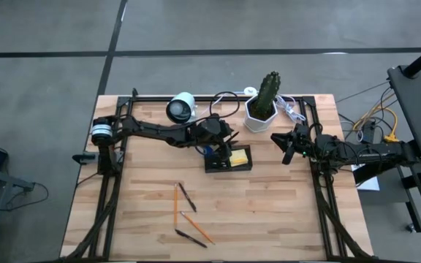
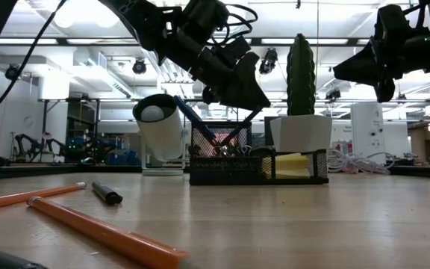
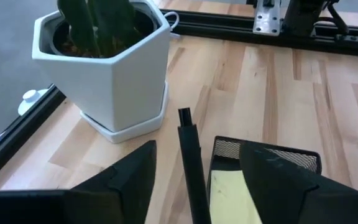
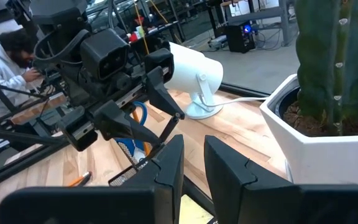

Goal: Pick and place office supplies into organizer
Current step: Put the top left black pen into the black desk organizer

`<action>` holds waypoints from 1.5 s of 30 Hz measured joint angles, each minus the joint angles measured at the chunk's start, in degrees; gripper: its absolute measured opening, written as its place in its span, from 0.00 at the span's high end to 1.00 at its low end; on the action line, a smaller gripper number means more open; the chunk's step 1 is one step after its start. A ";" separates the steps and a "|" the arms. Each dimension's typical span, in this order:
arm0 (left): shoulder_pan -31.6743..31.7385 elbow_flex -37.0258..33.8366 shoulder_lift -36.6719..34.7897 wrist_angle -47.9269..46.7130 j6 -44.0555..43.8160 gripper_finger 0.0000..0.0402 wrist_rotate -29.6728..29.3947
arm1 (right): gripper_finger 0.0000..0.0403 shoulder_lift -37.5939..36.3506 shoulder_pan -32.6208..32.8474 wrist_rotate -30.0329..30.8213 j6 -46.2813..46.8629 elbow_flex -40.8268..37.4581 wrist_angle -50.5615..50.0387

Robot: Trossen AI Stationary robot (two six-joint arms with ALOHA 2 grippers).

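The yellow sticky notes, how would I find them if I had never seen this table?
Find the tall green cactus in its white pot at the table's far edge. In front of it sits a small black mesh organizer. The yellow sticky notes lie in its right-hand compartment, the only bright yellow square there, beside the blue scissors.

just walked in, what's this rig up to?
It is sorting office supplies into the black organizer. The left gripper hangs right over it with a dark pen standing between its parted jaws, the pen's lower end down at the tray. The yellow sticky-note pad and blue-handled scissors are already inside. The right gripper waits off to the side near the cactus pot. Several orange pencils and dark pens remain on the table.
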 joint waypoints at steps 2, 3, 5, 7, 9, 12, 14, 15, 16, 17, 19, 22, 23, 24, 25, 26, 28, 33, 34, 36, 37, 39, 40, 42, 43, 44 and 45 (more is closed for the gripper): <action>0.00 0.00 0.00 0.06 0.00 0.52 0.00 | 0.87 0.00 0.00 0.00 0.00 0.00 0.00; 0.00 0.00 0.00 0.02 0.00 0.54 0.00 | 0.87 0.00 0.00 0.00 0.00 0.00 0.00; 0.09 0.00 0.00 0.00 0.00 0.58 0.00 | 0.87 0.00 0.00 0.00 0.00 0.00 0.00; 0.11 0.00 0.00 0.07 0.00 0.62 0.00 | 0.87 0.00 0.00 0.00 0.00 0.00 0.02; 0.11 0.00 0.00 0.02 0.00 0.66 0.00 | 0.87 0.00 0.00 0.00 0.00 0.00 0.01; 0.11 0.00 0.00 0.09 0.00 0.72 0.00 | 0.87 0.00 0.00 -0.02 0.00 0.00 0.02; 0.13 0.00 0.00 0.12 -0.04 0.77 0.00 | 0.87 0.00 0.00 0.01 0.00 0.00 0.09; 0.15 0.00 0.00 0.12 -0.04 0.79 0.00 | 0.87 0.00 0.00 0.24 -0.01 0.00 0.21; 0.15 0.00 0.00 0.13 -0.04 0.82 0.00 | 0.87 0.00 0.00 0.81 -0.01 0.00 0.27; 0.17 0.00 0.00 0.14 -0.04 0.84 0.00 | 0.87 0.00 0.00 1.25 -0.02 0.00 0.37; 0.22 0.00 0.00 0.16 -0.08 0.89 0.00 | 0.87 0.00 0.00 1.56 -0.02 0.00 0.39; 0.22 0.00 -0.06 0.22 -0.24 0.96 0.15 | 0.87 0.00 0.00 1.55 -0.02 0.00 0.42; 0.20 0.00 -0.08 0.29 -0.25 0.97 0.17 | 0.87 0.00 0.00 1.54 -0.02 0.00 0.42; 0.17 0.00 -0.09 0.56 -0.24 0.97 0.17 | 0.87 0.00 0.00 1.53 -0.02 0.00 0.42; 0.20 0.00 -0.10 0.86 -0.25 0.97 0.17 | 0.87 0.00 0.00 1.53 -0.02 0.00 0.42; 0.22 0.00 -0.12 0.97 -0.26 0.97 0.17 | 0.87 0.00 0.00 1.53 -0.02 0.00 0.42; 0.24 0.00 -0.20 1.14 -0.26 0.97 0.15 | 0.87 0.00 0.00 1.53 -0.02 0.00 0.42; 0.22 0.00 -0.20 1.61 -0.24 0.98 0.12 | 0.87 0.00 0.00 1.51 -0.02 0.00 0.43; 0.22 0.00 -0.20 2.34 -0.24 0.98 0.10 | 0.87 0.00 0.00 1.51 -0.02 0.00 0.44; 0.22 0.00 -0.33 4.10 -0.80 0.98 -0.06 | 0.87 0.00 0.00 1.49 0.00 0.00 0.44; 0.22 0.00 -0.40 5.21 -1.54 0.98 -0.11 | 0.87 0.00 0.00 1.46 0.16 0.00 0.42; 0.11 0.00 -0.52 7.54 -2.20 0.98 -0.11 | 0.87 0.00 0.00 1.41 0.69 0.00 0.42; 0.11 0.00 -0.55 8.84 -2.56 0.98 -0.09 | 0.87 0.00 0.00 1.40 0.80 0.00 0.42; 0.09 0.00 -0.56 11.06 -2.68 0.98 -0.08 | 0.87 0.00 0.00 1.36 0.85 0.00 0.40; 0.09 0.00 -0.59 11.63 -2.82 0.98 -0.09 | 0.87 0.00 0.00 1.36 0.86 0.00 0.39; 0.08 0.00 -0.61 12.00 -2.93 0.98 -0.07 | 0.87 0.00 0.00 1.38 0.87 0.00 0.37; 0.02 0.00 -0.61 12.06 -2.95 0.98 -0.09 | 0.87 0.00 0.00 1.36 0.87 0.00 0.37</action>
